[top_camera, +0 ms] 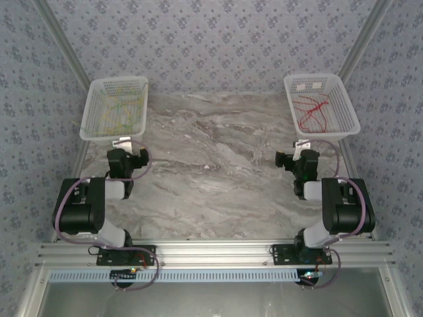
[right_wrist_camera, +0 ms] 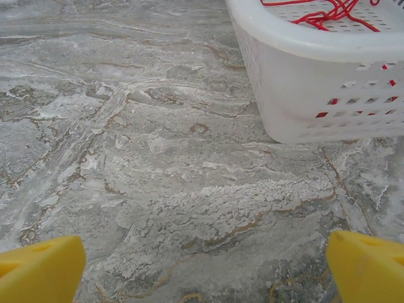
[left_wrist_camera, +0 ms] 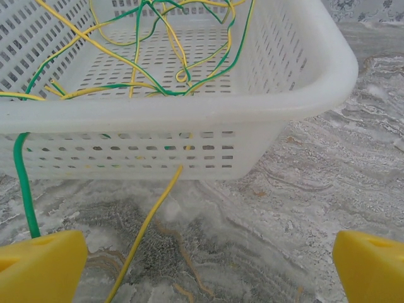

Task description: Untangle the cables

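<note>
Yellow and green cables (left_wrist_camera: 158, 63) lie tangled in the left white basket (top_camera: 115, 109). One yellow cable (left_wrist_camera: 148, 221) and one green cable (left_wrist_camera: 25, 189) poke out through the holes in its near side. A red cable (top_camera: 314, 112) lies looped in the right white basket (top_camera: 322, 105); its strands (right_wrist_camera: 328, 12) show above the rim. My left gripper (left_wrist_camera: 208, 265) stands open just short of the left basket, with nothing between its yellow fingers (left_wrist_camera: 41, 265). My right gripper (right_wrist_camera: 205, 268) is open over bare marble, left of the right basket's near corner.
The marble tabletop (top_camera: 218, 158) stretches between the two baskets. Patterned walls close in the back and both sides. The arm bases sit on an aluminium rail (top_camera: 211, 251) at the near edge.
</note>
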